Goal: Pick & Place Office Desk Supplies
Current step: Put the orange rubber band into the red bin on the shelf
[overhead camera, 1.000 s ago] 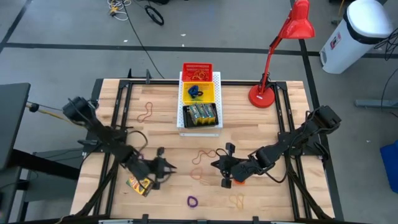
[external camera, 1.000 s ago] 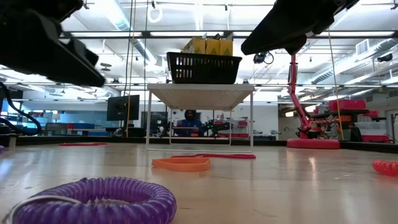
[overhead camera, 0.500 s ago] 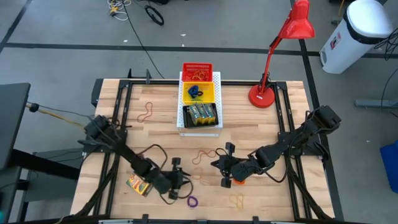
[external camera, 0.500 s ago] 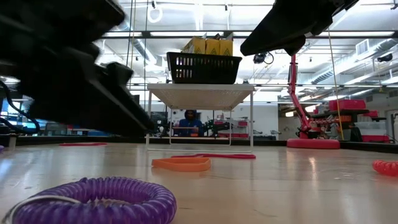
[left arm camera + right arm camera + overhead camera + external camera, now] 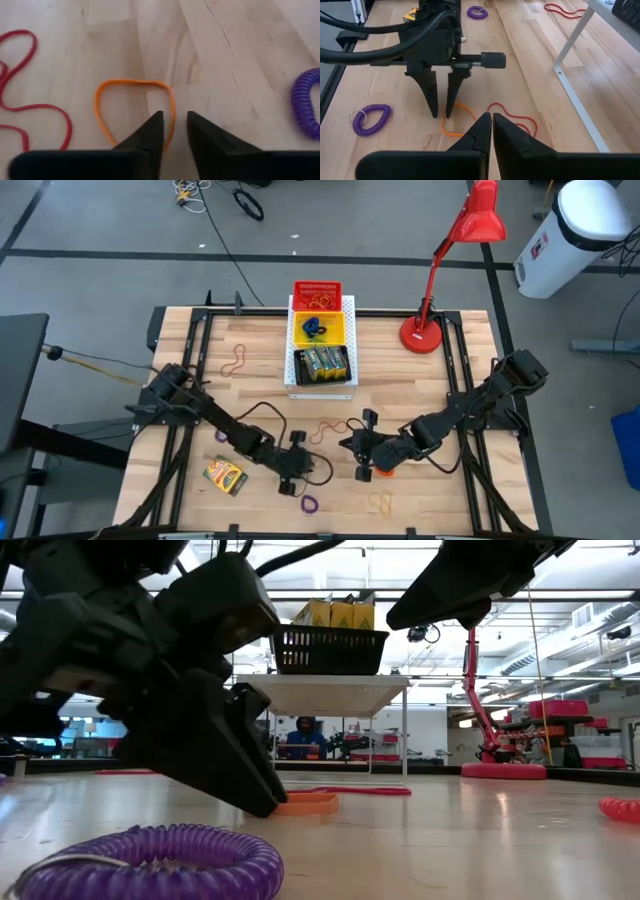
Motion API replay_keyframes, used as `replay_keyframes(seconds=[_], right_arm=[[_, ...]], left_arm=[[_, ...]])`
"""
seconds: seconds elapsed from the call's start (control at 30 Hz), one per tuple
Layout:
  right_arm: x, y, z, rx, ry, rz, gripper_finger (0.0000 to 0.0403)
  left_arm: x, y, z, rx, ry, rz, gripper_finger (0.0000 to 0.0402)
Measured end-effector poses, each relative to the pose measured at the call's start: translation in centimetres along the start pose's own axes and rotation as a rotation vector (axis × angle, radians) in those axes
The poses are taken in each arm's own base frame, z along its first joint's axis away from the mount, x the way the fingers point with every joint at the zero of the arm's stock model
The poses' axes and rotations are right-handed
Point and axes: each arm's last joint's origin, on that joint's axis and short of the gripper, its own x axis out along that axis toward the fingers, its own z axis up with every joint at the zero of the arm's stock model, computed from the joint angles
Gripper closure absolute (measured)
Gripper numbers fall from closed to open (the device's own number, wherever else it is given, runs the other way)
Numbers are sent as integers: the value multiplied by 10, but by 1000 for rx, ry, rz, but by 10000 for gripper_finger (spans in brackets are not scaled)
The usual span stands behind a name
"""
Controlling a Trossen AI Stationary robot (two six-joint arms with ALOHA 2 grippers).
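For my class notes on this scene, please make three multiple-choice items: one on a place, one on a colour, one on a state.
1. Where is the left claw?
A. over the red lamp
B. low over the orange rubber band, mid-table
C. inside the black basket

2. What colour is the coiled loop nearest the low camera?
A. purple
B. green
C. black

3. How does the right claw stand?
A. wide open
B. shut on a crayon box
C. shut, holding nothing

Answers:
1 B: the left wrist view shows its slightly parted fingertips straddling one side of the band.
2 A: the low view shows it purple.
3 C: in the right wrist view its fingers meet with nothing between.
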Motion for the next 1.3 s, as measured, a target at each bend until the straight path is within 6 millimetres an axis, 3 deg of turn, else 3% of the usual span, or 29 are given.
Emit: replay_keyframes(seconds=[0.13, 0.33, 0.5, 0.7, 0.87, 1.0, 1.13, 1.3], right_arm=[[0, 0, 0, 0, 0, 0, 376], [0, 0, 0, 0, 0, 0, 376], [0, 0, 0, -2, 2, -2, 375], [0, 0, 0, -1, 1, -1, 375], [0, 0, 0, 0, 0, -1, 375], [0, 0, 0, 0, 0, -1, 375], [0, 0, 0, 0, 0, -1, 375], [0, 0, 0, 0, 0, -1, 375]], left_arm=[[-2, -3, -2, 30, 14, 9, 382], [-26, -14, 1, 112, 28, 80, 396], [-80, -18, 19, 119, -25, 195, 397], [-155, -5, 38, 72, -142, 347, 398], [-210, 24, 44, 6, -224, 490, 398], [-242, 58, 48, -61, -273, 622, 398], [-258, 101, 55, -120, -276, 694, 398], [-261, 163, 71, -133, -323, 677, 398]])
